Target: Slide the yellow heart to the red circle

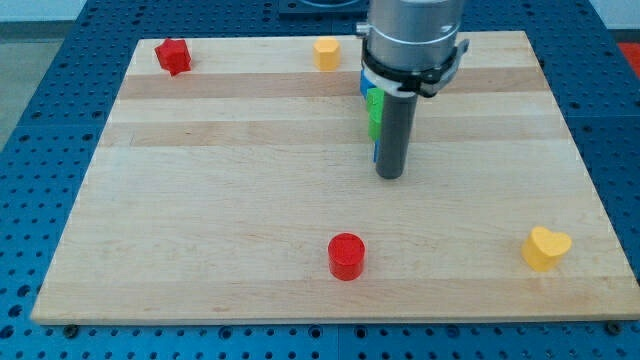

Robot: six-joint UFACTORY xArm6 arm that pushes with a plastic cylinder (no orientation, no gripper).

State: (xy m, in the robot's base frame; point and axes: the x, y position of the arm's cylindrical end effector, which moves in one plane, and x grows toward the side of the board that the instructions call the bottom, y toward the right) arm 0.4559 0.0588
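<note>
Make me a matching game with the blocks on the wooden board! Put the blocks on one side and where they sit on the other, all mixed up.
Blocks:
1. yellow heart
2. red circle
3. red star-like block
4. small yellow block

Places:
A. top left corner of the view
B. bottom right of the view
C. top edge, just left of the arm
D. bottom edge, near the middle

Pairs: 1-B, 2-D, 3-A, 4-C

My tip sits mid-board, touching none of these four.
</note>
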